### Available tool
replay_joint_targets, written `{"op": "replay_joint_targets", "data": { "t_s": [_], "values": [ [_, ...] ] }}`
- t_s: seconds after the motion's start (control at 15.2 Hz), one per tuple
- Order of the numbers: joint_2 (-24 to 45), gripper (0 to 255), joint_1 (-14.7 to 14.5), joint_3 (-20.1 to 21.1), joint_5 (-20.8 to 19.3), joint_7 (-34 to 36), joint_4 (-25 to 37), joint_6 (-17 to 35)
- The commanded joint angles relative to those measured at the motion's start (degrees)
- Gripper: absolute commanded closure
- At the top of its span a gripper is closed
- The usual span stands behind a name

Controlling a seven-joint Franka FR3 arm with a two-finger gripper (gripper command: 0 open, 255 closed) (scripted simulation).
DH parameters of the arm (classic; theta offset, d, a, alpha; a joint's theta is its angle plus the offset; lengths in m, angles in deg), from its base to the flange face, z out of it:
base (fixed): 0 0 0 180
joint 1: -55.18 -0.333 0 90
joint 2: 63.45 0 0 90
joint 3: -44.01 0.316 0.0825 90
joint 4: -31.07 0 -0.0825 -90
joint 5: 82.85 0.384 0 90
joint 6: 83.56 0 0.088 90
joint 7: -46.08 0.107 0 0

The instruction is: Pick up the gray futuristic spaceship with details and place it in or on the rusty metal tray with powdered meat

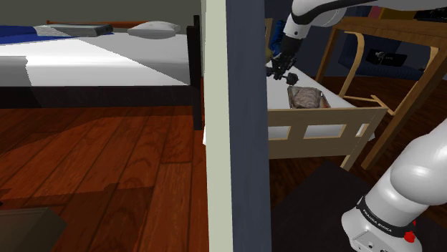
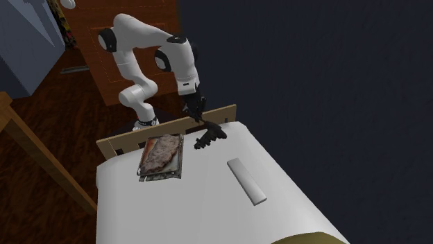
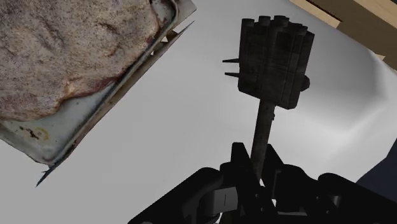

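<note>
A home bedroom: a made bed (image 1: 86, 57) with pillows (image 1: 154, 28) stands on a dark wooden floor (image 1: 107, 157).

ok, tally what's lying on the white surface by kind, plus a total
tray, rusty, with meat on it: 1
flat white bar: 1
Total: 2
</note>
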Motion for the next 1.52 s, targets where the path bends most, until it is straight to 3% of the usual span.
{"op": "replay_joint_targets", "data": {
  "t_s": [0.0,0.66,1.45],
  "values": [
    [-2.89,255,0.96,-1.22,-0.35,-2.01,-2.34,-0.64],
    [-13.49,255,6.3,-8.78,-3.63,-13.01,-10.63,-3.5],
    [-12.4,255,6.4,-9.54,-3.5,-14.03,-18.95,5.85]
  ]
}}
